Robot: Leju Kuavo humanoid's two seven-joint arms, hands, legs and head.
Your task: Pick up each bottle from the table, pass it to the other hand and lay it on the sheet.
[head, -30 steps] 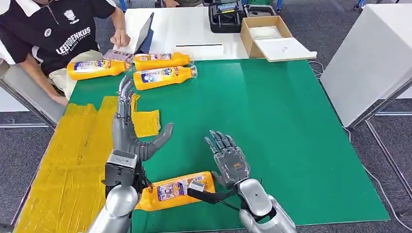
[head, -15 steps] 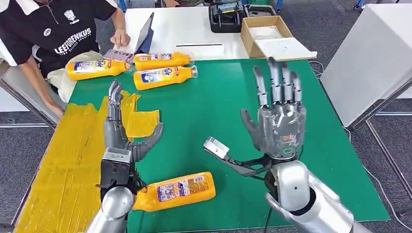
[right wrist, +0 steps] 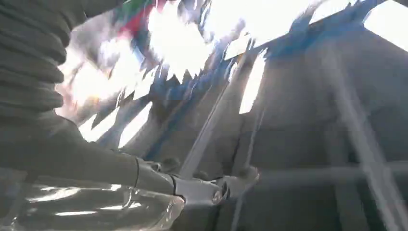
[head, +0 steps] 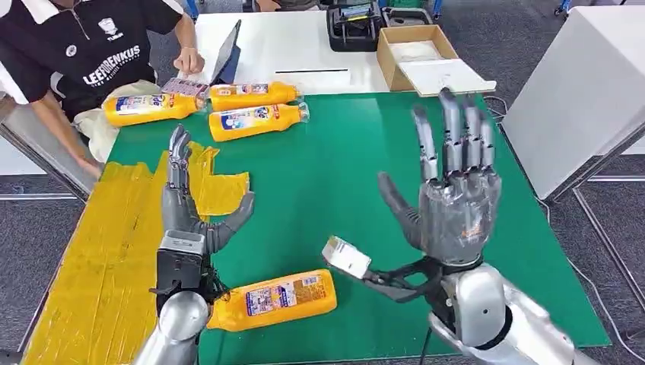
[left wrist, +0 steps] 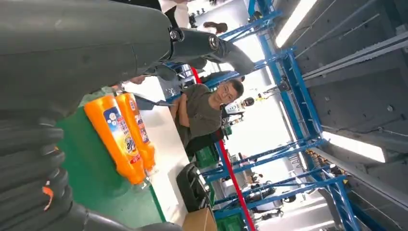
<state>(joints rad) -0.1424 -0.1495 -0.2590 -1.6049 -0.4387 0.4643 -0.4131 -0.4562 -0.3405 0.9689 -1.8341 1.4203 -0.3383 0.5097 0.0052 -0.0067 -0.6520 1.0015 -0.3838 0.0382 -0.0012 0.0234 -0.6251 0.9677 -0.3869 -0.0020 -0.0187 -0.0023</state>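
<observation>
An orange bottle (head: 278,298) lies on its side on the green mat near the front edge, between my two arms. Three more orange bottles (head: 257,120) lie at the far left of the mat; two of them (left wrist: 119,136) show in the left wrist view. The yellow sheet (head: 106,251) covers the table's left side. My left hand (head: 192,201) is raised over the sheet's inner edge, fingers straight and thumb apart, holding nothing. My right hand (head: 450,182) is lifted high above the mat with fingers spread upward, empty.
A person in a black shirt (head: 84,53) sits at the far left corner, one hand by a tablet (head: 227,55). A cardboard box (head: 417,57) and a black case (head: 354,26) stand on the white table behind. A white cabinet (head: 586,91) flanks the right side.
My right hand has risen from just beside the near bottle to high above the mat, fingers pointing up. My left hand has barely shifted. The bottle stays put.
</observation>
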